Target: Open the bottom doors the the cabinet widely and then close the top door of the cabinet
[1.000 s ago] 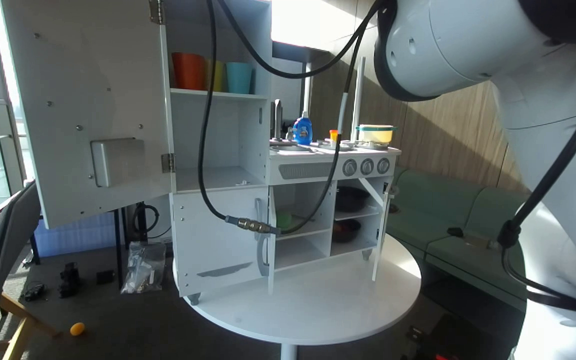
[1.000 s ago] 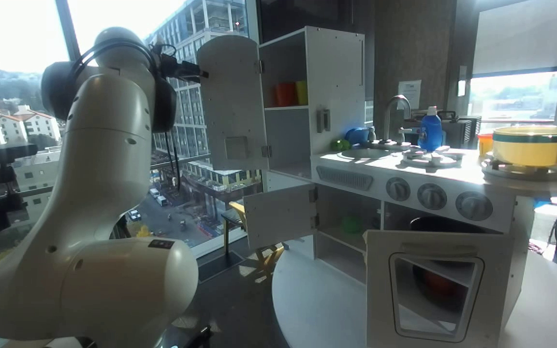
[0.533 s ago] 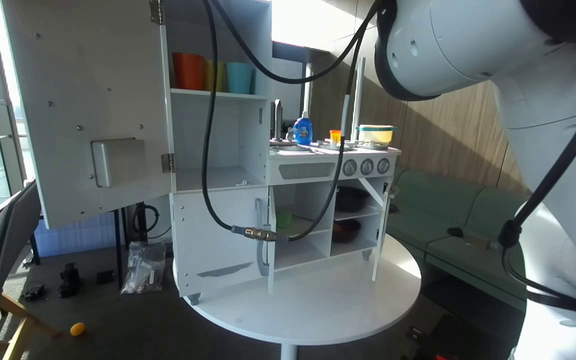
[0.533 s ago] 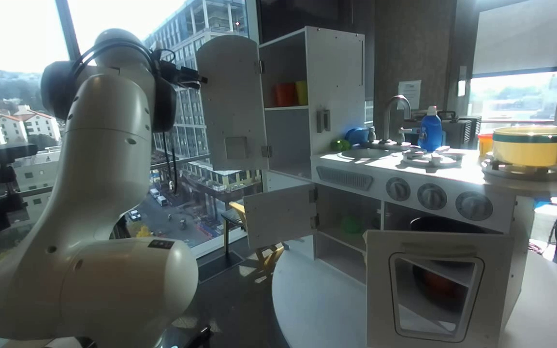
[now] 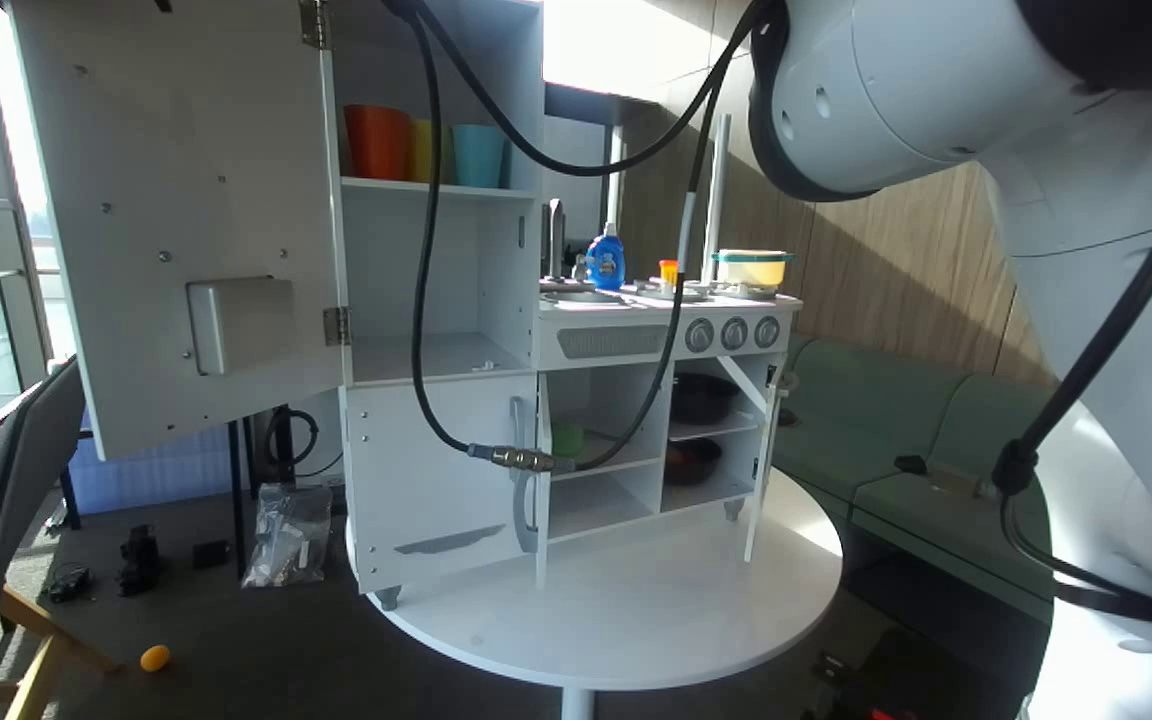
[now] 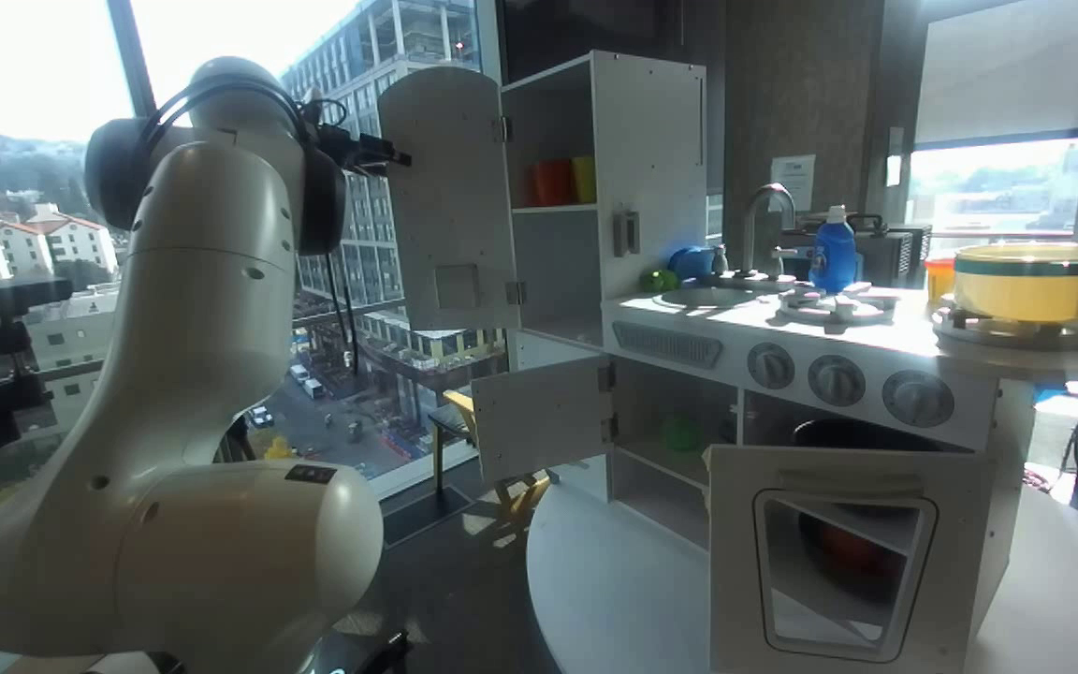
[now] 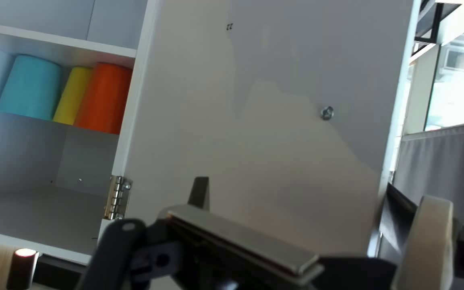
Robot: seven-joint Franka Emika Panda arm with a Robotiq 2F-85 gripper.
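Note:
The white toy-kitchen cabinet (image 5: 436, 480) (image 6: 648, 140) stands on a round table. Its top door (image 5: 206, 190) (image 6: 445, 197) is swung wide open and shows its inner face in both exterior views. The bottom doors are open: the plain one (image 6: 548, 417) stands out to the side, and the oven-window one (image 6: 838, 473) stands out in front. Both look nearly edge-on in an exterior view (image 5: 543, 480). My gripper (image 6: 399, 159) is at the top door's free edge. In the wrist view its fingers (image 7: 363, 237) are spread, with the door edge between them; contact cannot be told.
Orange (image 5: 376, 142), yellow and blue cups stand on the column's upper shelf. A blue bottle (image 6: 834, 253) and a yellow pot (image 6: 1040, 285) stand on the counter. My black cable (image 5: 421, 300) hangs in front of an exterior camera. A chair (image 5: 6, 530) stands beyond the door.
My gripper has shifted slightly towards the top door, and the door has swung slightly. A dark tip has come into view over the door's top. The cable has swayed. The bottom doors have not moved.

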